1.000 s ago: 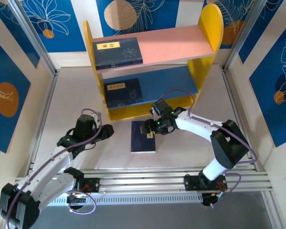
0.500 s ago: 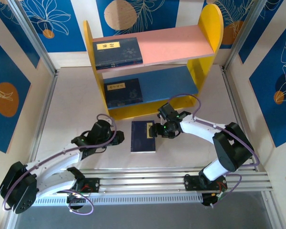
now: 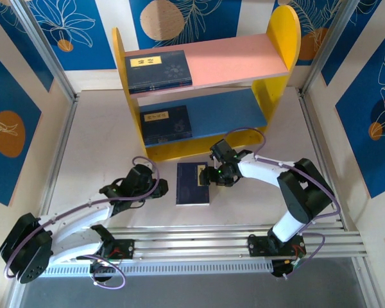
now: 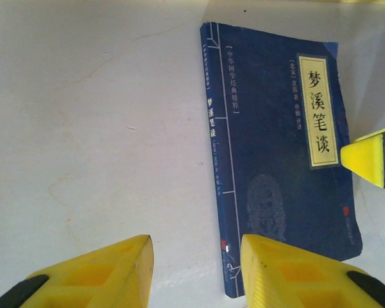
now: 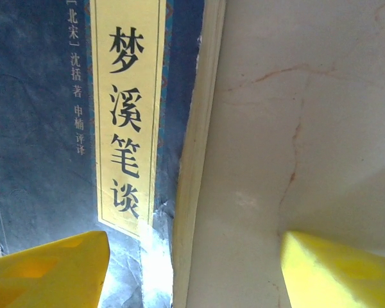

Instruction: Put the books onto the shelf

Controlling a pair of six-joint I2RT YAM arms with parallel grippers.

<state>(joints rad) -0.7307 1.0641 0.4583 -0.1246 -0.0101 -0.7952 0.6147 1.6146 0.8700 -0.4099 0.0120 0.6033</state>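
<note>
Navy and flat, the last book (image 3: 192, 184) lies on the white table (image 3: 102, 128) before the yellow-sided shelf (image 3: 279, 38); we have swung our left gripper (image 3: 160, 187) to its spine, opposite the right gripper (image 3: 208, 174), both partly open.

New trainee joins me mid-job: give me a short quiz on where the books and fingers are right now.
1. How many books lie on the shelf?
2. True or false: the right arm's fingers are shut on the book on the table.
3. The left arm's fingers straddle that book's: A) spine edge, B) page edge, C) title label.
Key: 1) two; 2) false, open; 3) A.
</note>
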